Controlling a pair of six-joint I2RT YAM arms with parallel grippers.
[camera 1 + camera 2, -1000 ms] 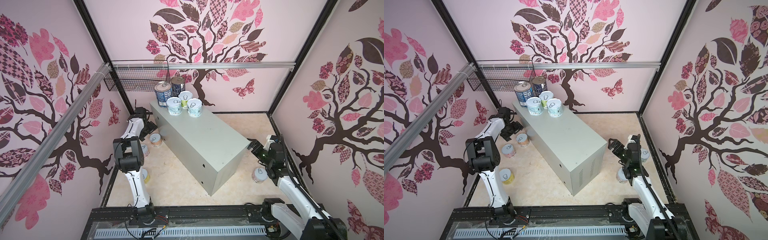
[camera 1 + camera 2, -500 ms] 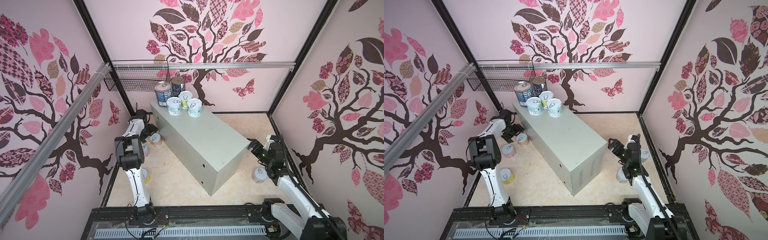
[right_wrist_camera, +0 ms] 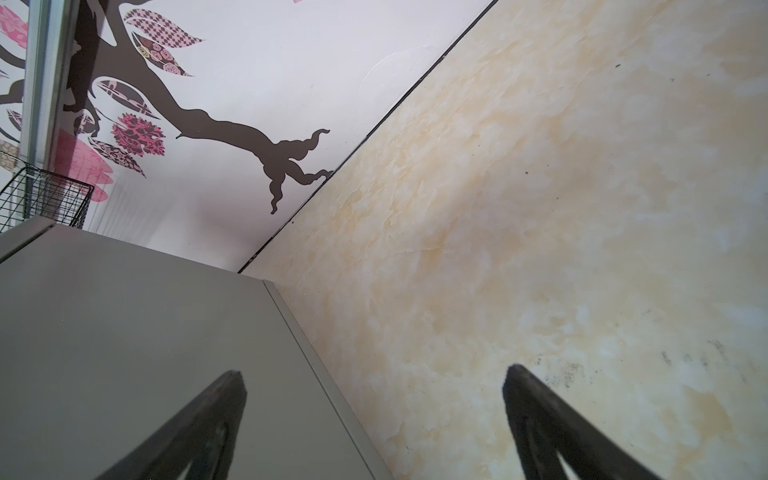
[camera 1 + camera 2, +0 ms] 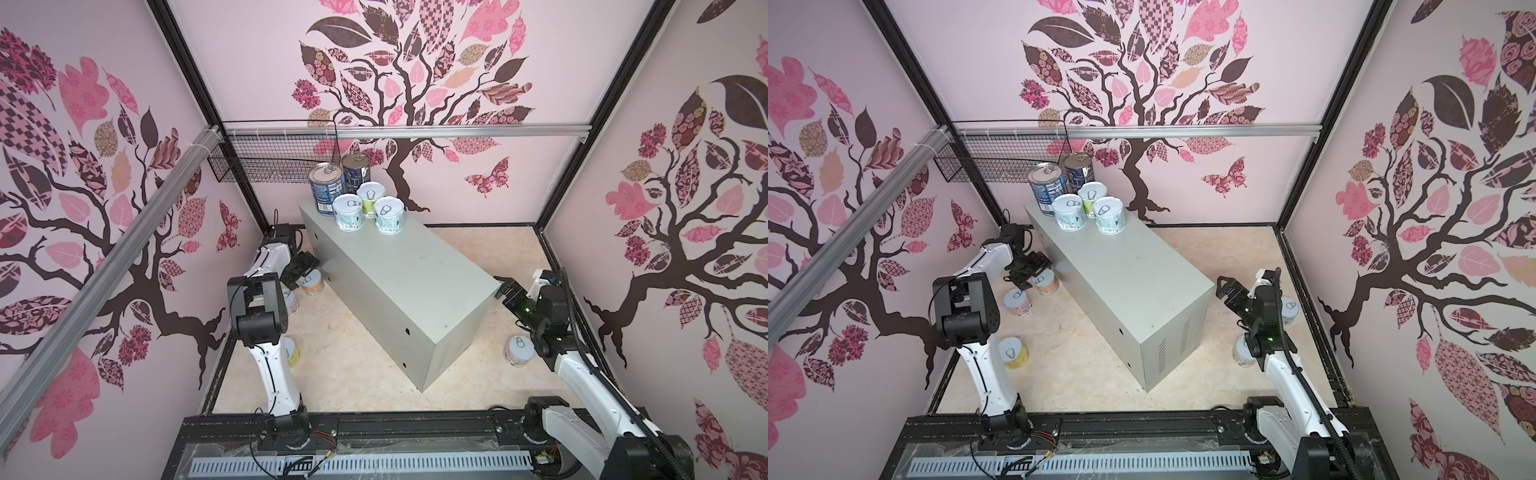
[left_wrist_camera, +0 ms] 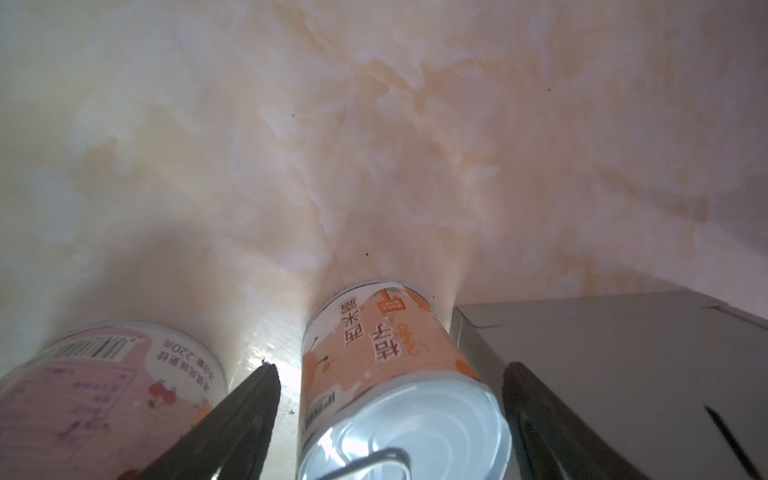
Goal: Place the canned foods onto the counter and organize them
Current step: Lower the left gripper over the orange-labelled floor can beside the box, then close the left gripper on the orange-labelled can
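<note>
Looking around the jaws, we find the pink can (image 5: 104, 386) just outside one finger (image 5: 249, 415) and the worktop (image 4: 399, 266) side crowding the other. The left jaws stand spread around the orange can (image 5: 386, 361), with a gap showing on one side. That can is upright on the floor at the worktop's nine o'clock side. The right jaws are spread and empty over the worktop's three o'clock corner.

Two dark-blue cans (image 4: 327, 187) and three short cans (image 4: 349, 212) cluster at its eleven o'clock end, near the wire basket (image 4: 266, 162). A yellow can (image 4: 1013, 353) sits at seven o'clock. A pale can (image 4: 519, 351) is at four o'clock, with another can (image 4: 1289, 309) behind the right arm (image 4: 582, 374). The floor (image 4: 353, 353) is cream marble and the pink walls (image 4: 498, 104) carry tree decals.
</note>
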